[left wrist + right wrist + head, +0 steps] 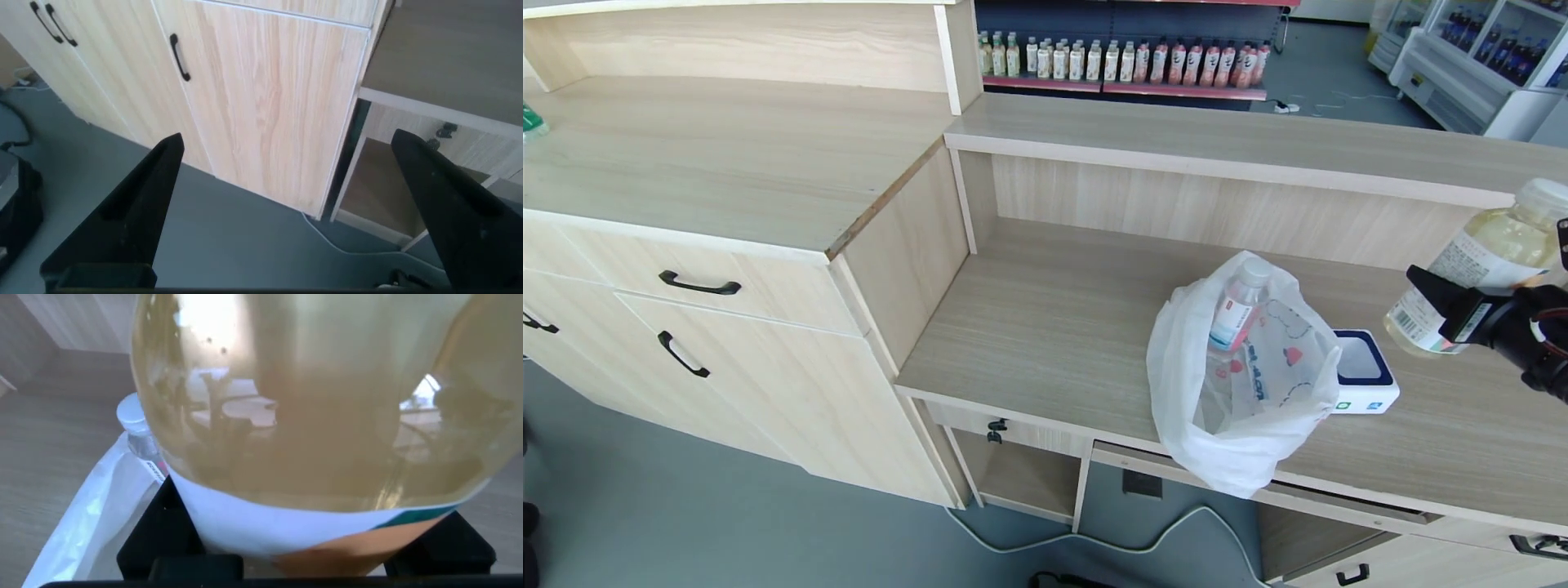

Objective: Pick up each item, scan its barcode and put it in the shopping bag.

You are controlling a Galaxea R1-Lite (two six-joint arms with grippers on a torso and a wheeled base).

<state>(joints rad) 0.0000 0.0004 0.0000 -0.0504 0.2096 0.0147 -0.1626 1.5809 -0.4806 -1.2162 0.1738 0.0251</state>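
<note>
The right gripper (pixel 1462 306) grips the tilted yellow bottle (pixel 1482 261), base end lowest, up and right of the scanner (pixel 1364 371) beside the bag (pixel 1241 400); the left gripper (pixel 286 139), spread wide, is far off.

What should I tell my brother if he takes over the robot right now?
Left gripper: open, holding nothing, raised facing the cabinet doors and the floor.
Right gripper: shut on the yellow drink bottle, held tilted above the counter, to the right of the scanner.
Shopping bag: open on the counter's front edge, touching the scanner's left side.
Done: a pink-label bottle stands in the bag.
Left: I can't tell whether the yellow bottle has been scanned. Pass its barcode over the scanner, then put it in the bag.
</note>
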